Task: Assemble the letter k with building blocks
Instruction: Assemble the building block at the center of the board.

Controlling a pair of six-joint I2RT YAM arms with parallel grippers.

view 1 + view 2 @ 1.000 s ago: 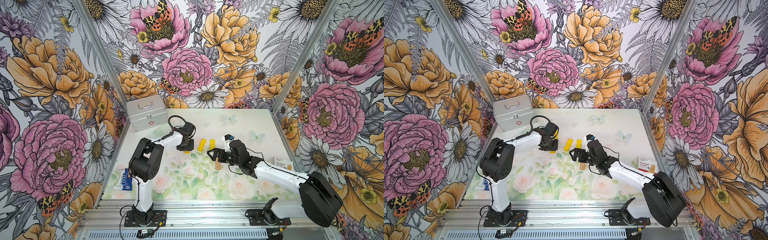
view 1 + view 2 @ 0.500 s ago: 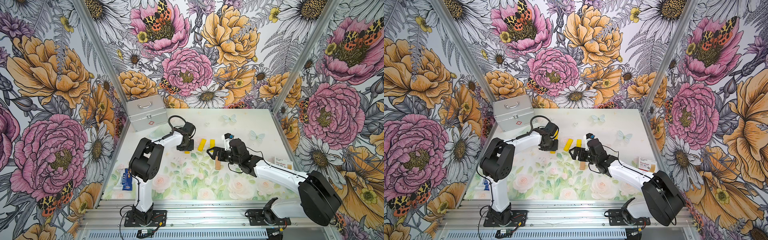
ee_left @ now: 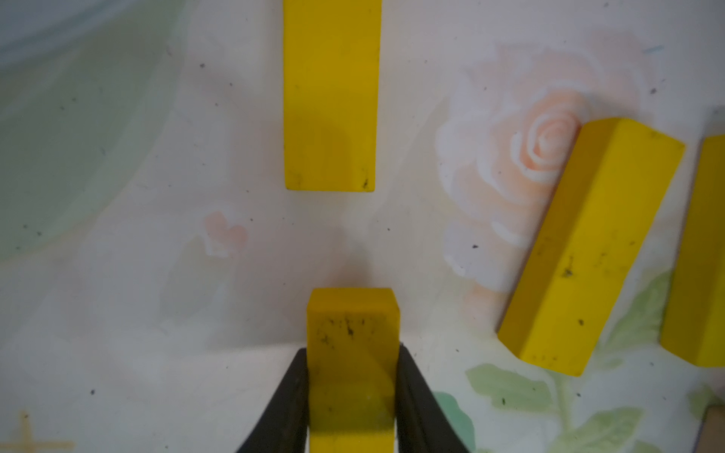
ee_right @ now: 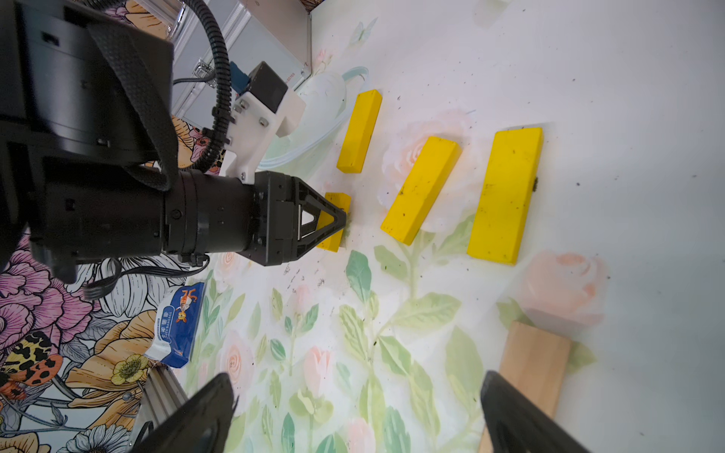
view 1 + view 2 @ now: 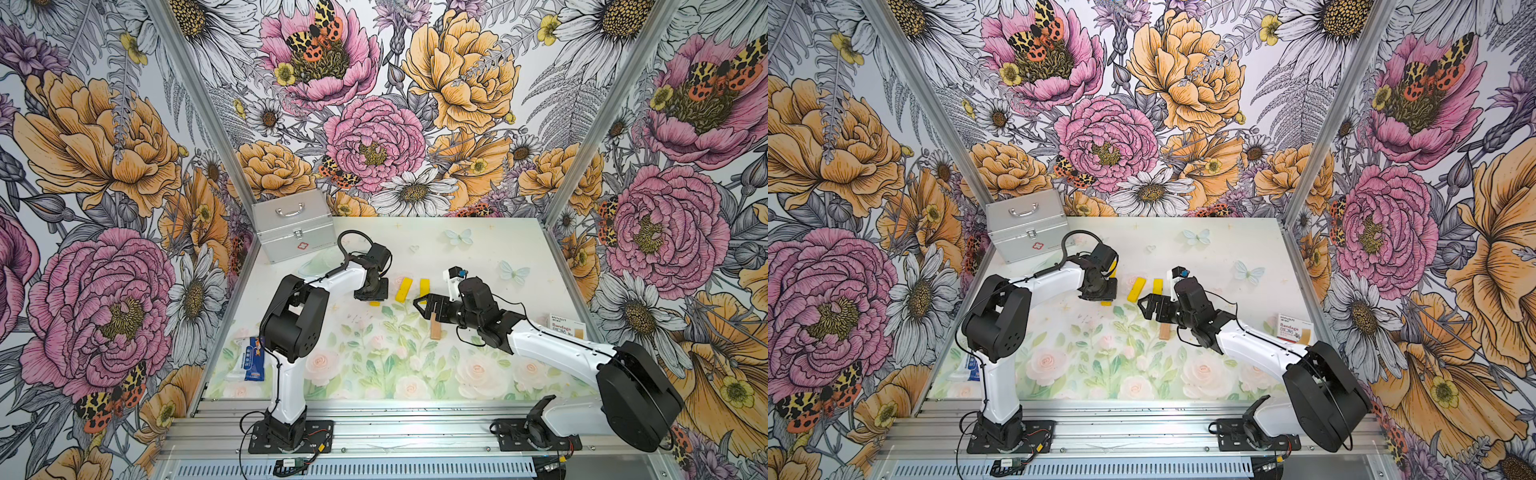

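**Stem half laid: short block in left grip, right hand open over the tan one**

Left gripper (image 3: 352,361): closed on the short yellow block (image 3: 351,317), jaws pinching its two long sides, block low over the mat (image 5: 374,365). I hold it by the sides so the far end stays free to butt against something.

Straight ahead on the far side lies a long yellow block (image 3: 331,94), flat and in line with mine. A bare strip of mat separates the two ends. My reading: these two make the stem, and the gap remains to be closed.

To the right lie two more yellow blocks, apart from each other. One is slanted (image 3: 588,251) and the other (image 4: 506,196) runs nearly parallel to the stem line. Neither touches the stem. I take them as loose stock for the lower arm.

Right gripper (image 4: 353,412): jaws spread wide, nothing between them. It hovers low at the near side of the yellow blocks. The tan block (image 4: 529,364) lies flat there, partly beneath one finger; whether they touch, I cannot tell. Likely I am poised here to take it for the upper arm.

The letter k has no form yet: no diagonal is placed.
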